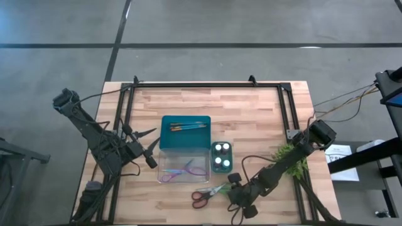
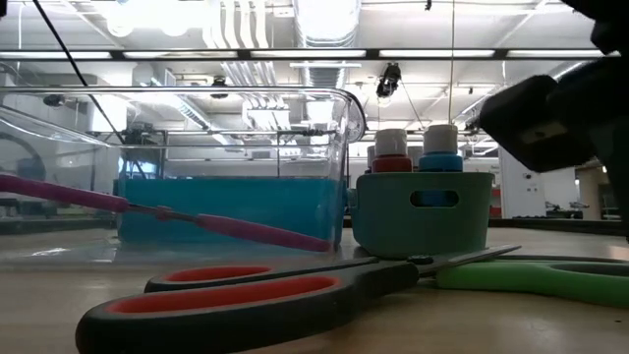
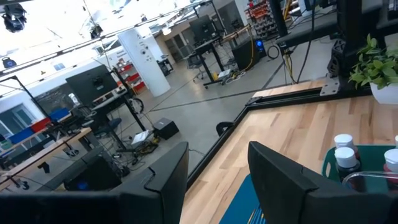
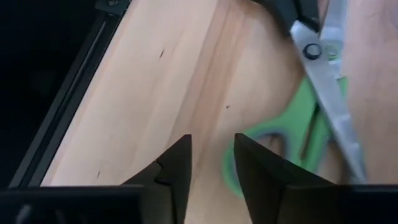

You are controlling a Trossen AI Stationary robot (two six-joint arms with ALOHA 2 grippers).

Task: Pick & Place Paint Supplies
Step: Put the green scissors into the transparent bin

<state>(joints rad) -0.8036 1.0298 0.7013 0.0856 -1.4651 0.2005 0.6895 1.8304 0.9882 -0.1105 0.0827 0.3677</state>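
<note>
The red and the green scissors (image 1: 210, 194) lie flat on the table near its near edge; the low view shows the scissors (image 2: 295, 290) close up. My right gripper (image 1: 232, 191) hovers low at their right end, open; in its wrist view the green handle loop (image 4: 273, 140) lies just beyond one finger of the right gripper (image 4: 212, 168). The paint bottles (image 1: 221, 157) stand in a small teal cup (image 2: 423, 211). The brushes (image 1: 188, 126) lie in the teal container. The purple scissors (image 1: 181, 170) lie in the clear container. My left gripper (image 1: 148, 148) waits open, left of the containers.
The teal container (image 1: 167, 139) and the clear container (image 1: 162, 164) sit one behind the other at the table's middle, with the cup to their right. A green potted plant stands under the right arm. A black frame (image 1: 207, 86) runs around the table.
</note>
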